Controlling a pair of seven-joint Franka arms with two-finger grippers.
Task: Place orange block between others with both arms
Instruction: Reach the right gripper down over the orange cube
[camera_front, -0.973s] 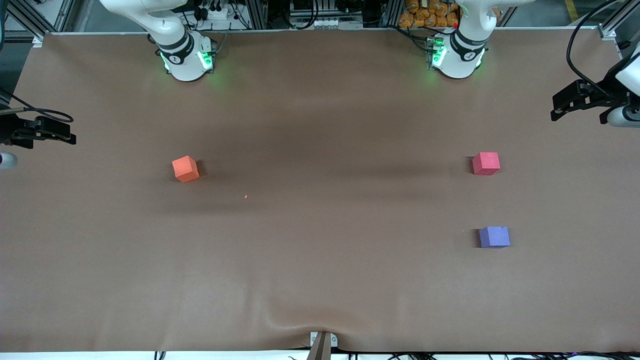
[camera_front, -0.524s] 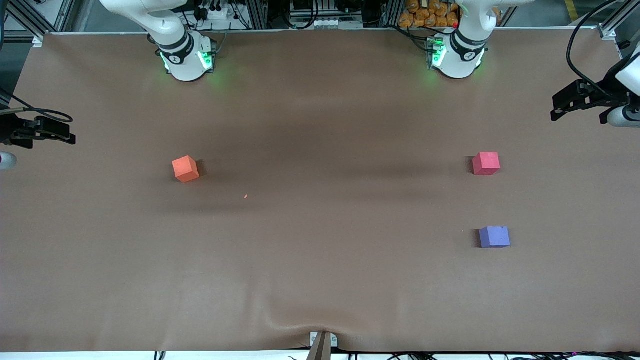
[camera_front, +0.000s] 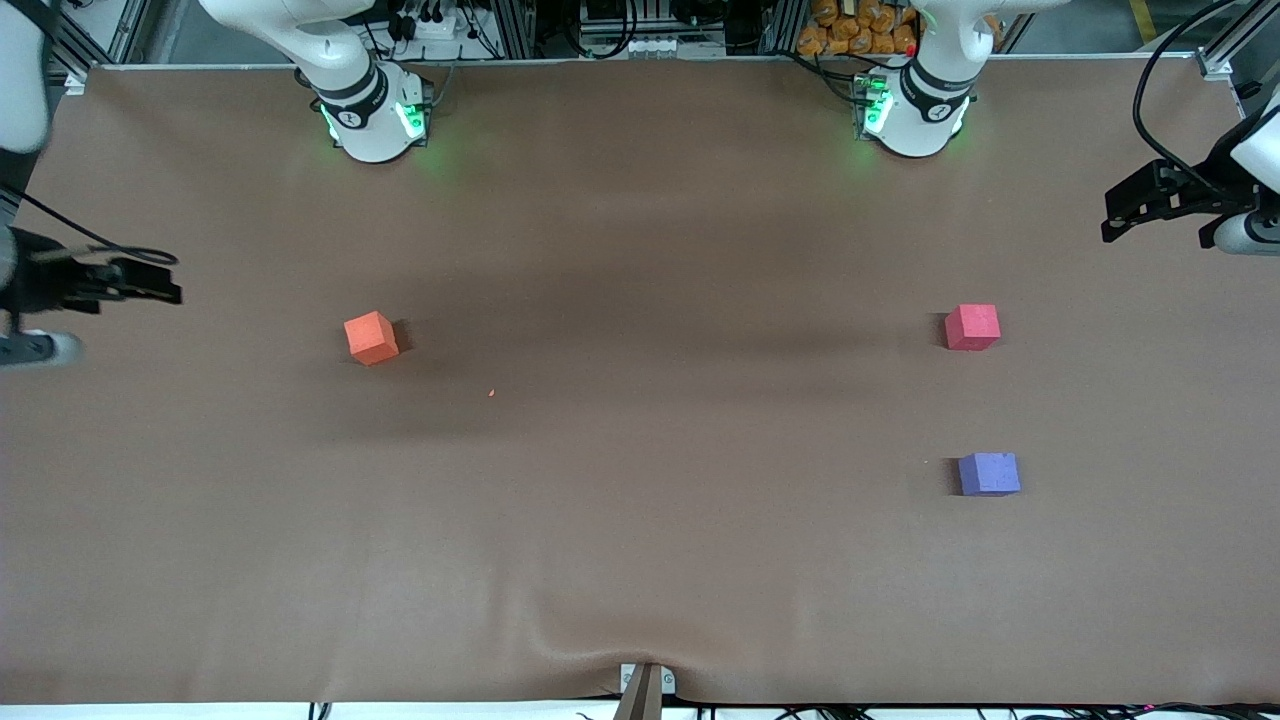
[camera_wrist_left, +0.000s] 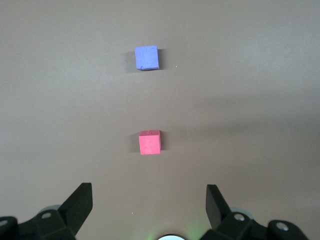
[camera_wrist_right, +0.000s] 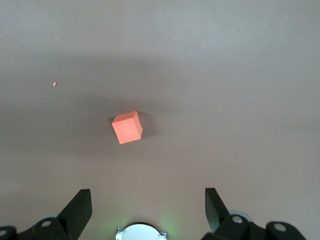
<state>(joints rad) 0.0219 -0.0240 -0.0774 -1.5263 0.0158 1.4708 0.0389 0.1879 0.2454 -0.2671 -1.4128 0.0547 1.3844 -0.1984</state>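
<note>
Hanging wide open and empty, the right gripper (camera_wrist_right: 145, 210) is above the orange block (camera_front: 371, 338), the left gripper (camera_wrist_left: 149, 205) above the red-pink cube (camera_front: 972, 327) and purple-blue cube (camera_front: 989, 474).

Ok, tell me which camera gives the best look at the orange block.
The right wrist view: the orange block sits near the picture's middle, large, two faces visible, nothing covering it, between the open right gripper fingers. The front view shows it smaller, toward the right arm's end of the table. The left wrist view does not show it.
</note>
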